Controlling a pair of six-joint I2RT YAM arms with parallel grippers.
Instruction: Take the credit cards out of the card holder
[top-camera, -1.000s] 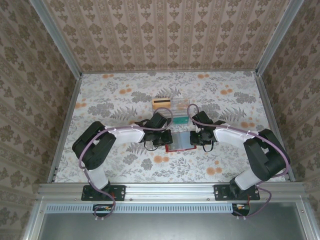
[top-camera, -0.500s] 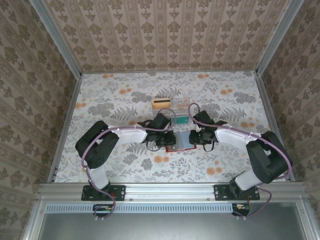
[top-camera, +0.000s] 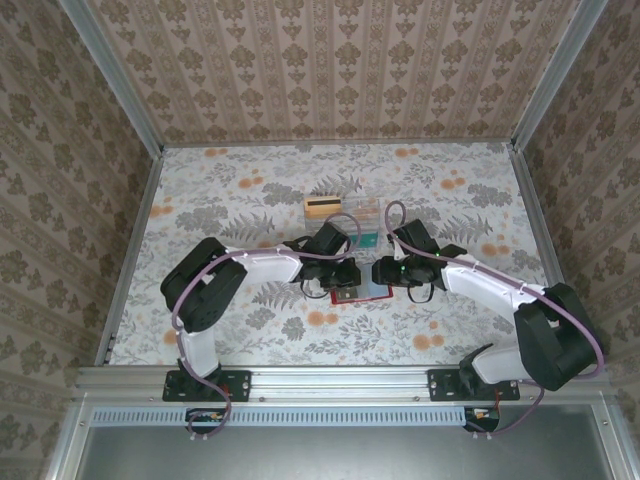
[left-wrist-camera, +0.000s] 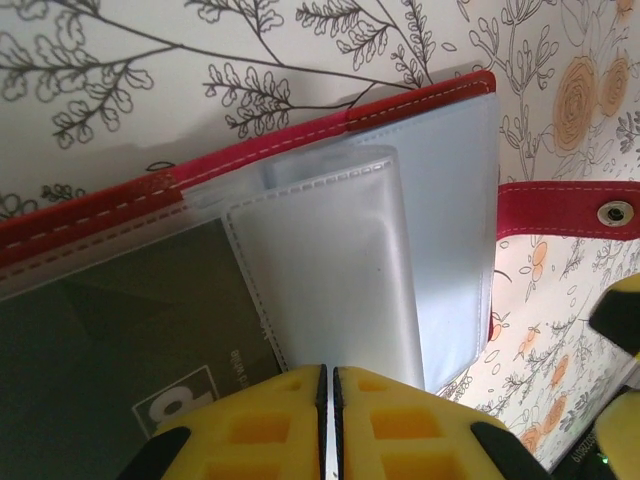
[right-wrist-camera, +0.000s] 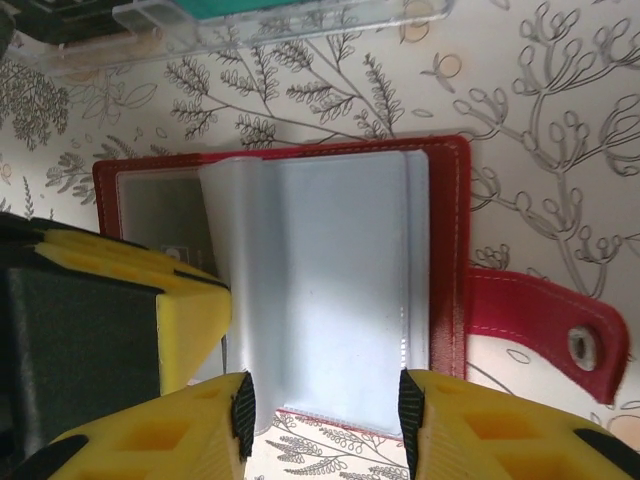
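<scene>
red card holder (right-wrist-camera: 458, 250) lies open and flat on the flowered table (top-camera: 250, 200), directly under both pincers. the right pincer (right-wrist-camera: 325, 420) stands moderately wide, its two yellow fingers (right-wrist-camera: 500, 430) apart, and it holds nothing. the near edge of the holder's right half sits in the gap between them, and the clear sleeve leaves (right-wrist-camera: 340, 280) run away from the fingertips. off the outer side of its right finger the red closing tab (right-wrist-camera: 540, 325) sticks out onto the table, its metal snap (right-wrist-camera: 582, 347) facing up. ahead of this pincer, past the holder's far edge, is a clear plastic tray (right-wrist-camera: 330, 22) with something teal (right-wrist-camera: 270, 6) in it.

the left pincer (left-wrist-camera: 328, 400) is narrow, its yellow pads (left-wrist-camera: 250, 420) pressed almost together with only a thin slit showing. the lower end of one frosted leaf (left-wrist-camera: 330, 280) meets that slit; whether it is pinched there i cannot tell. just left of these fingertips, under a clear pocket, a dark card (left-wrist-camera: 120, 330) with a small white label is tucked inside the holder.

from above, the two pincers face each other across the holder, close together. a tan card with a dark stripe (top-camera: 322, 207) lies beyond the left pincer, apart from the holder and inside the tray.
</scene>
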